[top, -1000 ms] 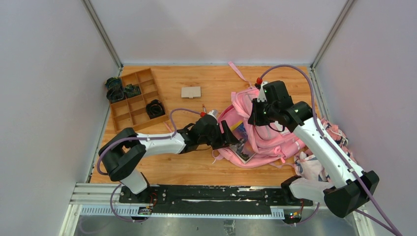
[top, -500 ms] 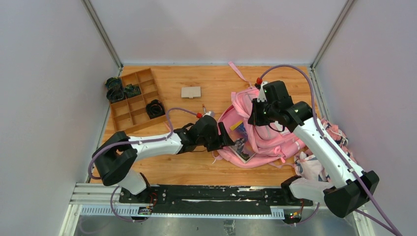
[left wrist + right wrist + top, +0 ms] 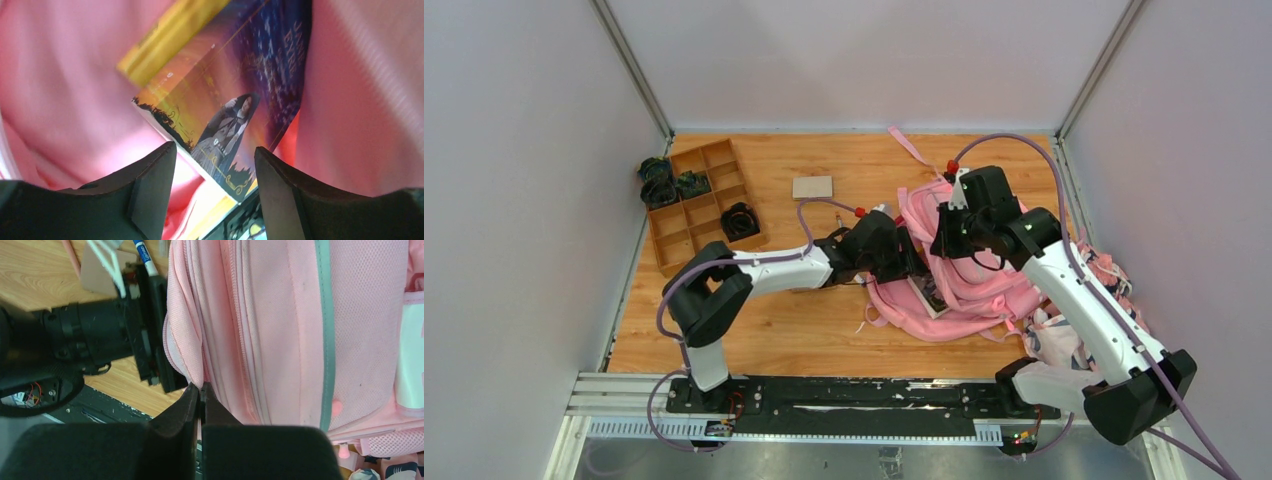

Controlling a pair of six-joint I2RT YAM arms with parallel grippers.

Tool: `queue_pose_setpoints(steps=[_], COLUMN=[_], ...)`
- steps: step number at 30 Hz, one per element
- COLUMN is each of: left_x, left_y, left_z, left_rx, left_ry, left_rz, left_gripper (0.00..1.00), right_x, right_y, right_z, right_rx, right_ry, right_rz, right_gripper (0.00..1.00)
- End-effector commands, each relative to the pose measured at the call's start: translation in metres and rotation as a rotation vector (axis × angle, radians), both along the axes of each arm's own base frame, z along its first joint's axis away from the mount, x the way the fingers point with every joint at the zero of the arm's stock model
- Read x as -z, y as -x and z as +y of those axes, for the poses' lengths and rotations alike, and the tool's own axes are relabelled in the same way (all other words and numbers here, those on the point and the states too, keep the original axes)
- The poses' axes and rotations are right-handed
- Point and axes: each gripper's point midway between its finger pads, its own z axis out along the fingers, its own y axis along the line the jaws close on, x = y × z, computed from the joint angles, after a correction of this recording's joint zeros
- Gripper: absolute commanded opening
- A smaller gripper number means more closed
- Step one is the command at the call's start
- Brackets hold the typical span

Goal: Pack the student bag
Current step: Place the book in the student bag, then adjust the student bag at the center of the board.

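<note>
I'm pinching the mouth edge of the student bag [image 3: 984, 285], lying on the bench [image 3: 764, 335], with my right gripper [image 3: 200, 390]; my left gripper [image 3: 214, 150] is sitting spread inside that mouth, facing a book [image 3: 235, 100].

The student bag [image 3: 280, 330] is matt pink woven cloth, with a fine mesh panel [image 3: 370, 305] and a smooth grey strip [image 3: 326, 330]. The book [image 3: 225, 115] has a glossy paper cover. The table [image 3: 754, 335] is grained wood with a slight sheen. The fingers [image 3: 150, 195] of the left gripper [image 3: 215, 155] are matt black plastic.
</note>
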Motion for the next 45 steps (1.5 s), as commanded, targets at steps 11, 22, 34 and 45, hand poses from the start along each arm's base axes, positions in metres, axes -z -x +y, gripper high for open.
queue_pose_setpoints(steps=[11, 22, 34, 45], left_x=[-0.05, -0.082, -0.046, 0.003], left_y=[-0.051, -0.001, 0.039, 0.021], left_z=[0.029, 0.101, 0.067, 0.015], left_rx=[0.006, -0.066, 0.08, 0.055], left_ry=[0.08, 0.06, -0.172, -0.216], left_rz=[-0.23, -0.349, -0.331, -0.252], left_gripper=[0.75, 0.71, 0.99, 0.71], right_x=[0.014, 0.074, -0.026, 0.017], right_y=[0.008, -0.059, -0.073, -0.006], right_z=[-0.017, 0.034, -0.044, -0.099], right_rx=[0.03, 0.02, 0.171, 0.388], right_ry=[0.05, -0.001, -0.222, -0.139], right_rz=[0.032, 0.139, 0.066, 0.085], right_gripper=[0.0, 0.59, 0.82, 0.8])
